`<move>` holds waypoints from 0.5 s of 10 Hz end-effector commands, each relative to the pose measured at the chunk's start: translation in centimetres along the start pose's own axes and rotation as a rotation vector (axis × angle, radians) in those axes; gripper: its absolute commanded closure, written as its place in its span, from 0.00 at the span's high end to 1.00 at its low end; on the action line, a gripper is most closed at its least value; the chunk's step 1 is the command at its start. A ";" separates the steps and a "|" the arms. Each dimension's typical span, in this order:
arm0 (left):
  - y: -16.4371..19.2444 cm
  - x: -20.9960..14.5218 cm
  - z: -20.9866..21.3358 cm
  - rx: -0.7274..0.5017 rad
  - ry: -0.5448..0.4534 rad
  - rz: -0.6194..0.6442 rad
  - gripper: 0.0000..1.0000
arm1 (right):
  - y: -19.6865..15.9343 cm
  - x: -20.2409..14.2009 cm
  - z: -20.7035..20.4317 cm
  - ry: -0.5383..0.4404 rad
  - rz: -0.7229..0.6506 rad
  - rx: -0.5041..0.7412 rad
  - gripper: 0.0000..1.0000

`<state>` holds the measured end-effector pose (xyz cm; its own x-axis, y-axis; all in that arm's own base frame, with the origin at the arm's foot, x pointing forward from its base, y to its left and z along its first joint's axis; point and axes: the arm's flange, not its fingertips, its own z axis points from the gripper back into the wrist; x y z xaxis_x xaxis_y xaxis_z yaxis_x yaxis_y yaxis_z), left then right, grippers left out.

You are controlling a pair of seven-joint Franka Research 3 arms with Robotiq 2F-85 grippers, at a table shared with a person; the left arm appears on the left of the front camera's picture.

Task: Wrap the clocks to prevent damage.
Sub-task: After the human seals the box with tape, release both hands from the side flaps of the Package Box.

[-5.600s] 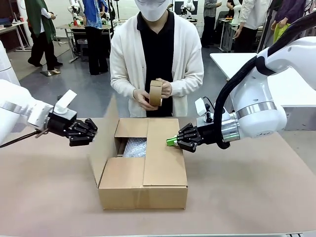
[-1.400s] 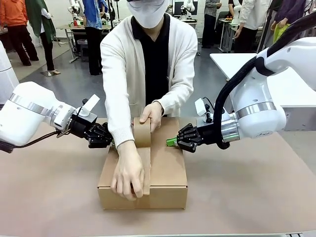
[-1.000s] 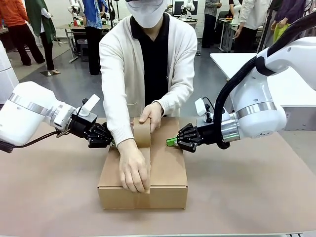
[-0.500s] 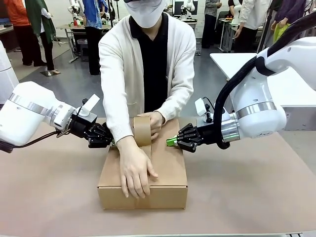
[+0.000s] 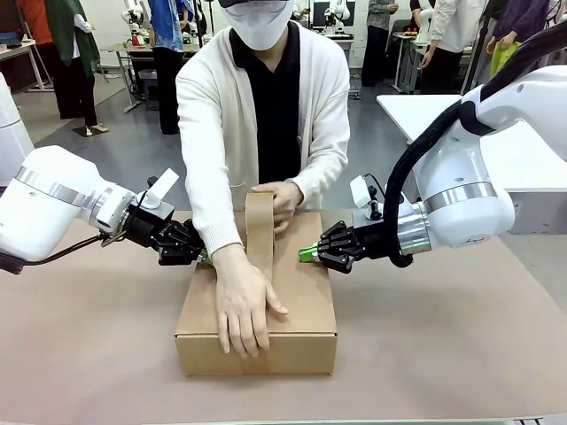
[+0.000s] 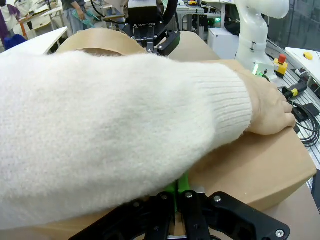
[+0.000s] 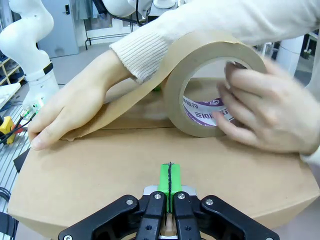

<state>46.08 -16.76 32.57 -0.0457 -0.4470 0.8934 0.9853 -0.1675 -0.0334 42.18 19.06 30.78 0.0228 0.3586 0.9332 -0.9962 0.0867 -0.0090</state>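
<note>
Now left jaws and right jaws are pinched closed, empty, flanking the cardboard box on the tabletop; a person's hand presses brown tape onto it. I cannot locate the clocks.

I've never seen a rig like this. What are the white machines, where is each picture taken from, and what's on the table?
Two white robot arms share a table with a person. The front view looks across it at the person; each wrist view looks out from one arm's wrist. A cardboard box lies on the table. The left end effector and right end effector are shut, empty, at the box's sides. One hand presses a tape strip onto the box; the other hand holds the tape roll.
</note>
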 end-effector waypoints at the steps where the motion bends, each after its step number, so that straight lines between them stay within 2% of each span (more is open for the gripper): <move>1: 0.0 -0.2 -0.2 0.006 0.010 -0.010 0.00 | 0.1 -0.5 -0.3 0.010 -0.010 -0.002 0.01; 5: 0.0 -0.2 -0.2 0.006 0.010 -0.010 0.00 | 0.1 -0.5 -0.3 0.010 -0.010 -0.002 0.01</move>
<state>46.08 -16.76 32.57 -0.0458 -0.4470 0.8933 0.9853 -0.1675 -0.0333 42.18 19.06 30.78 0.0227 0.3586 0.9332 -0.9962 0.0867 -0.0091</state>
